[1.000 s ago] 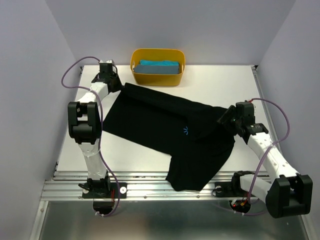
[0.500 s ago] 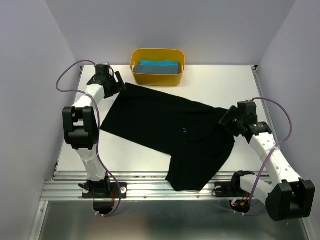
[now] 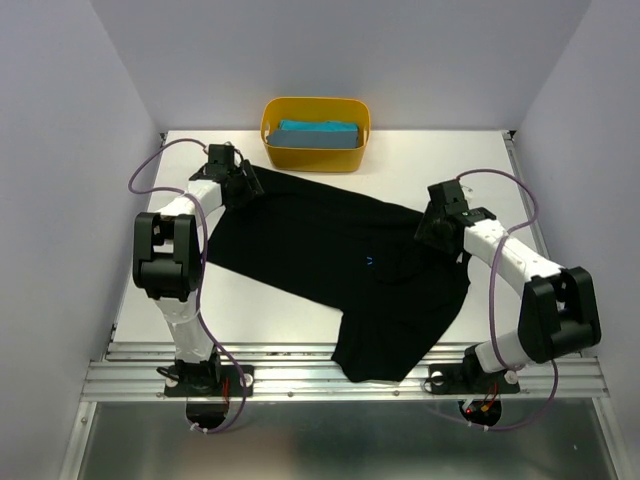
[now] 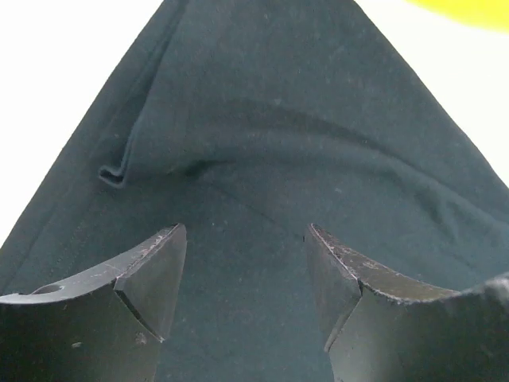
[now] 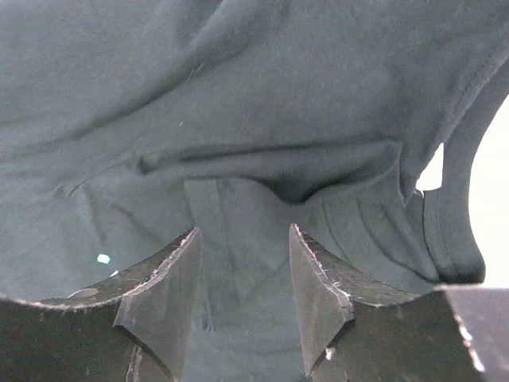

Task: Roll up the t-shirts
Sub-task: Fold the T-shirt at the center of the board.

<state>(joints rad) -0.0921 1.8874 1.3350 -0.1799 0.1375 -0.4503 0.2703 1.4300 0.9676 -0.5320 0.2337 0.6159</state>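
Note:
The black t-shirt (image 3: pixel 320 250) lies spread flat and slanted across the table, its lower part reaching the near edge. My left gripper (image 3: pixel 244 184) hovers over its far left corner; in the left wrist view the left gripper (image 4: pixel 246 239) is open, with black cloth (image 4: pixel 302 119) under it and nothing gripped. My right gripper (image 3: pixel 432 228) is over the shirt's right side, by a bunched sleeve. There the right gripper (image 5: pixel 242 235) is open above wrinkled black cloth (image 5: pixel 238 79). The teal-blue t-shirt (image 3: pixel 318 134) lies folded in the tub.
A yellow tub (image 3: pixel 275 150) stands at the back centre of the white table (image 3: pixel 440 165), just beyond the shirt's far corner; its rim (image 4: pixel 469 8) shows at the top right of the left wrist view. Walls close in on the left, the back and the right.
The left gripper opened, letting go of the shirt's far left corner, and moved toward the near edge over the cloth. That corner's fold has flattened. The right arm swung down and left onto the sleeve.

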